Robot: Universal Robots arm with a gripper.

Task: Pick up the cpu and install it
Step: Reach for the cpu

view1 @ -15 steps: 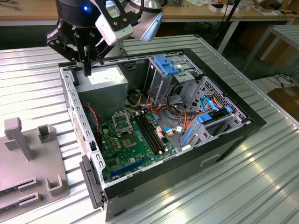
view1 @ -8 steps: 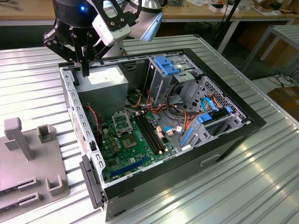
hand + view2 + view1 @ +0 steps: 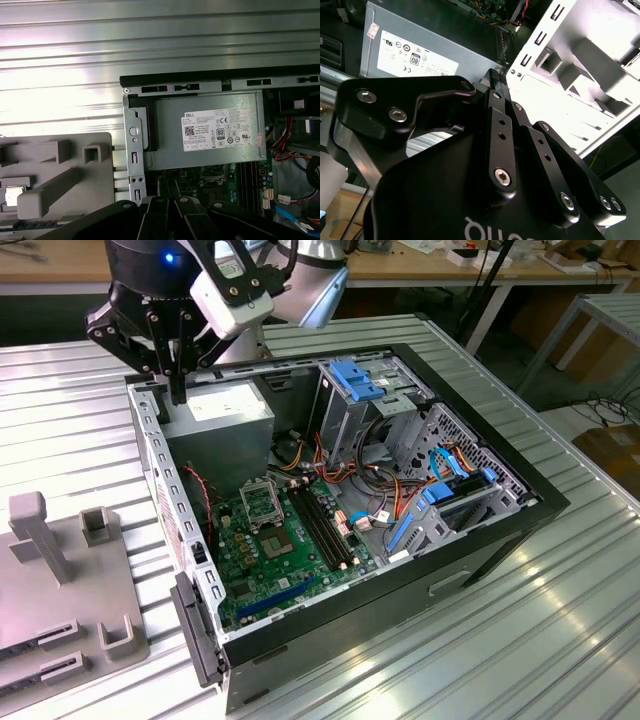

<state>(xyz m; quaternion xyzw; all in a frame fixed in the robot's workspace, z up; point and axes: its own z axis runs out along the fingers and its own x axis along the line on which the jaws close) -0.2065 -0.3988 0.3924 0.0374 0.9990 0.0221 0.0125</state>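
Exterior view is showing the black pincer (image 3: 178, 390) hanging closed near the big grey metal box (image 3: 228, 410). In the first wrist view, the small silver square cpu (image 3: 13, 196) is sitting on a grey plastic tray (image 3: 97, 190).

Wrist views, perhaps above grey box (image 3: 210, 155) (image 3: 470, 65)
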